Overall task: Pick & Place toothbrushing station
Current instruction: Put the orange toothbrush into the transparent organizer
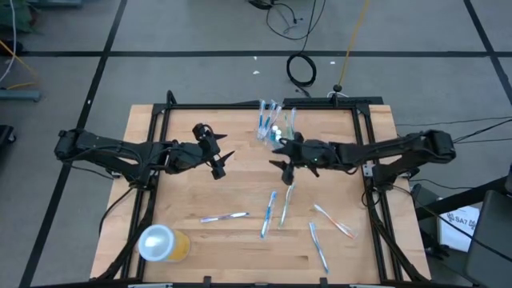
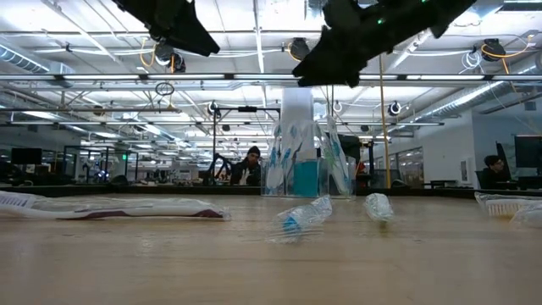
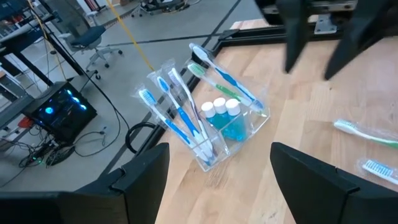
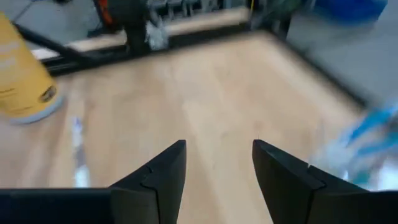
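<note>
Right gripper (image 1: pixel 285 156) hovers just in front of the clear cup (image 1: pixel 276 128), which stands near the far edge of the table (image 1: pixel 160 192) with several toothbrushes and the teal tubes (image 3: pixel 224 112) already in it; its fingers stand apart with nothing between them. Left gripper (image 1: pixel 218 154) hangs mid-table, jaws wide and empty. More toothbrushes (image 1: pixel 268 214) lie wrapped and scattered toward the near edge, and the orange-yellow cup (image 1: pixel 164 243) lies at the near left corner. I judge the next step is fetching another brush: lower over the nearest one, straddle its handle crosswise near the middle, close gently so the wrapper does not slip, then lift clear before swinging back to the cup.
</note>
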{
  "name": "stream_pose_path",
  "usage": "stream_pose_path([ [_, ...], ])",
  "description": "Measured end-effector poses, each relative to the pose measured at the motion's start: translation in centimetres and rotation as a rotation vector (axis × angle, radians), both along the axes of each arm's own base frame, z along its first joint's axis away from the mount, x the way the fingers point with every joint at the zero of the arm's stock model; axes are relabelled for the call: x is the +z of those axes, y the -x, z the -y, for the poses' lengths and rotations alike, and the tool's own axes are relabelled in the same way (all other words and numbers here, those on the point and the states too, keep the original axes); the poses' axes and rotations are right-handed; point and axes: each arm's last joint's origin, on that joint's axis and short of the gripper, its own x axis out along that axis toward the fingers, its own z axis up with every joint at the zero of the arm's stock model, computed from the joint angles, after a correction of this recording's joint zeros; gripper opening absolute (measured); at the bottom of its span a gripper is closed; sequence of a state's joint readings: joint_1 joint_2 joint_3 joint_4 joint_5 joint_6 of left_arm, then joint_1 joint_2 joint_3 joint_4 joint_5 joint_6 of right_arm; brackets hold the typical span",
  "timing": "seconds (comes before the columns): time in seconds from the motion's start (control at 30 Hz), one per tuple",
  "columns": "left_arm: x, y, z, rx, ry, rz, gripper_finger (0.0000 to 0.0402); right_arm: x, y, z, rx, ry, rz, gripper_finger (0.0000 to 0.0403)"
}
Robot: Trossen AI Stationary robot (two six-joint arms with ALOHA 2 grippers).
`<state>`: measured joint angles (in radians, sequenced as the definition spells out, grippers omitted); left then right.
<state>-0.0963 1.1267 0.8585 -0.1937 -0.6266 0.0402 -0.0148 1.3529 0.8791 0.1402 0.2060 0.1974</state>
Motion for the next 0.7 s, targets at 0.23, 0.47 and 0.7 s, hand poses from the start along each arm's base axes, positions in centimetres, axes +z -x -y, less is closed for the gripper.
stream_pose_path([
  [0.23,0.0,0.0,0.0,-0.001,-0.002,0.000,0.0280,-3.0,3.4,-2.5,-0.030,-0.172,-0.343,0.0170],
  [0.47,0.0,0.0,0.0,-0.002,-0.005,-0.001,0.0280,-6.1,7.1,-5.0,-0.053,-0.334,-0.696,0.0169],
  [0.7,0.0,0.0,0.0,-0.002,-0.005,-0.002,0.0280,-6.8,9.4,-7.2,-0.082,-0.462,-0.904,0.0169],
])
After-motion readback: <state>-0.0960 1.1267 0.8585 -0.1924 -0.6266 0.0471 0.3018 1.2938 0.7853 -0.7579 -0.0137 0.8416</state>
